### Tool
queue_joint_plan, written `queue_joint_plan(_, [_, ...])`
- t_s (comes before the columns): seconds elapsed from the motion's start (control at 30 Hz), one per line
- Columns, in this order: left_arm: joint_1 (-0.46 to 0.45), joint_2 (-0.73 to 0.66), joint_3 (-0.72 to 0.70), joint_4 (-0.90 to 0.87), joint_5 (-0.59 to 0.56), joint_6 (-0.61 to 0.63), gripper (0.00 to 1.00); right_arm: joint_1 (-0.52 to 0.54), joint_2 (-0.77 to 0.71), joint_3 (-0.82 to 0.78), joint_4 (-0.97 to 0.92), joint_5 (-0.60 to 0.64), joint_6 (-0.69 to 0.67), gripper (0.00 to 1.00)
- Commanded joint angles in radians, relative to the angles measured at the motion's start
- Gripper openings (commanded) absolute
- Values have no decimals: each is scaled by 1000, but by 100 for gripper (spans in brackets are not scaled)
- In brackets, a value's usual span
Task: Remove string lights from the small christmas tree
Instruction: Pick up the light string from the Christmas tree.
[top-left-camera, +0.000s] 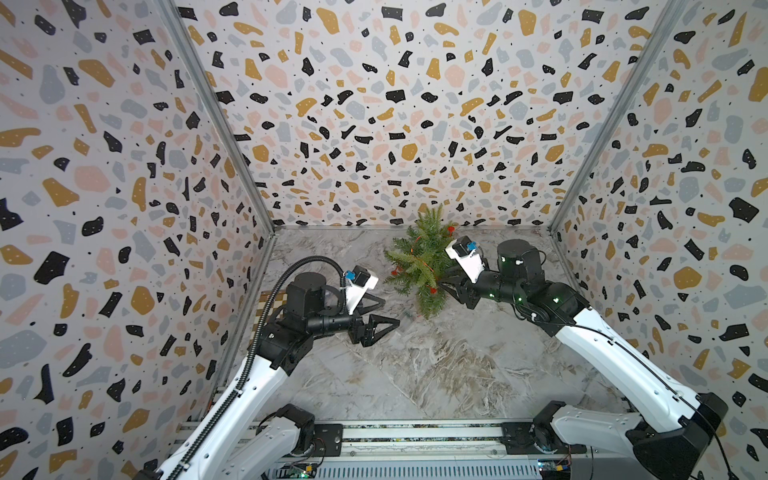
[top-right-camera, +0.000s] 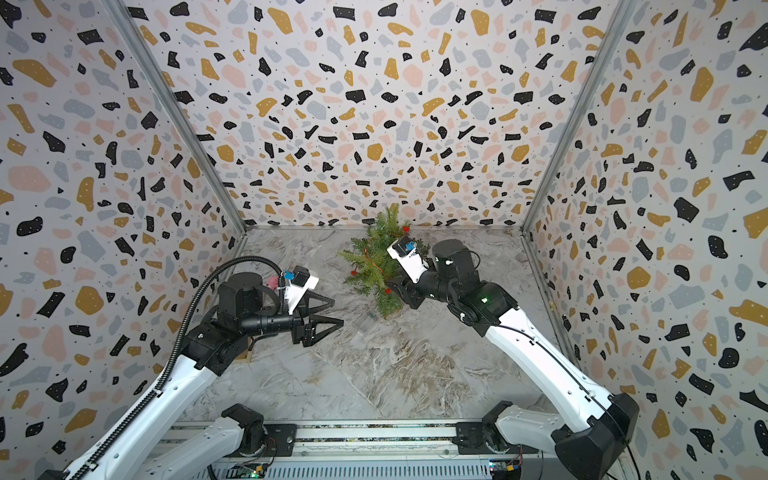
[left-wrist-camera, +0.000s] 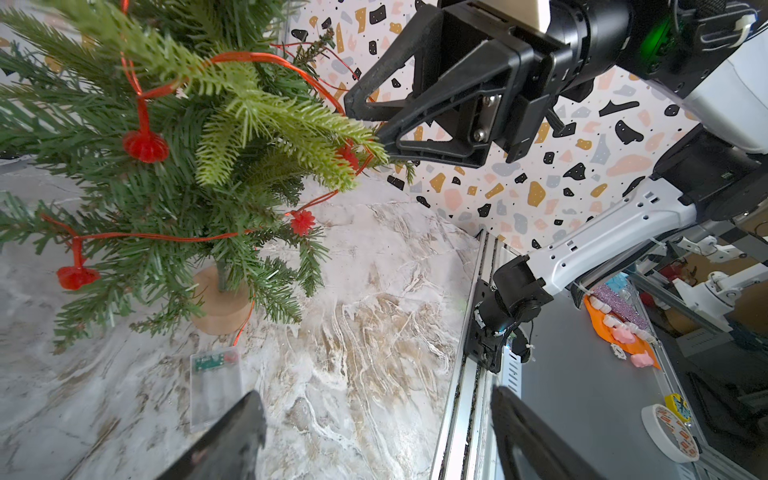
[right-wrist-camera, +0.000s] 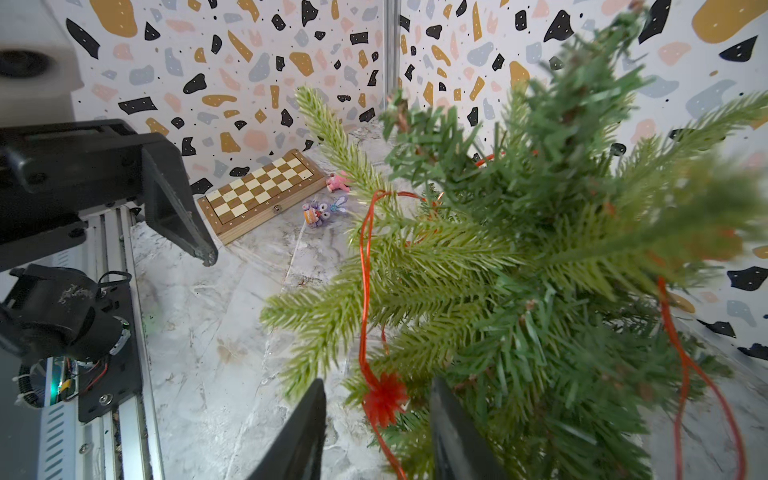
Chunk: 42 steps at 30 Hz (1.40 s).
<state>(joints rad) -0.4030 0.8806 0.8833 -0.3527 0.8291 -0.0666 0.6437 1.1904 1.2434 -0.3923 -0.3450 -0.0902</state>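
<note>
1. Far left, a chessboard (right-wrist-camera: 262, 191) lies against the wall. It has no part in this job.
2. My left claw (top-left-camera: 390, 311) hovers high over the counter (top-left-camera: 415, 365), jaws wide, holding and touching nothing. It is near the tree but clear of it, and I judge it is placed to steady the tree or take up slack.
3. The clear box (left-wrist-camera: 216, 382) ending the string lights (left-wrist-camera: 145, 145) lies flat on the counter just beside the wooden base (left-wrist-camera: 220, 316). Its wire runs up into the branches.
4. The small christmas tree (top-left-camera: 424, 257) stands upright near the back wall. The red wire loops around several branches, so nothing is off yet.
5. My right claw (right-wrist-camera: 378, 382) sits among the upper branches on the tree's right side. Its jaws are roughly half open with a red bulb between them and a gap showing on each side, so I see no pinch. I reckon the bulb gives a surer hold than the thin wire.
</note>
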Motion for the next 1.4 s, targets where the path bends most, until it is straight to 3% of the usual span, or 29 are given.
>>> queue_joint_plan(0.0, [-2,-5,26,2,0,18,85,9,-4,47,-16,8,-24,40])
queue_joint_plan(0.57, [-2,-7,34,-31,-22,27,88,27,55,77,-26,6,-46,34])
queue_joint_plan(1.13, [-2,-3,39,-20,-16,13,88,28,50,67,-37,-9,-60,8])
queue_joint_plan(1.37, [-2,4,45,-23,-24,7,89,33,44,85,-40,-9,-60,5])
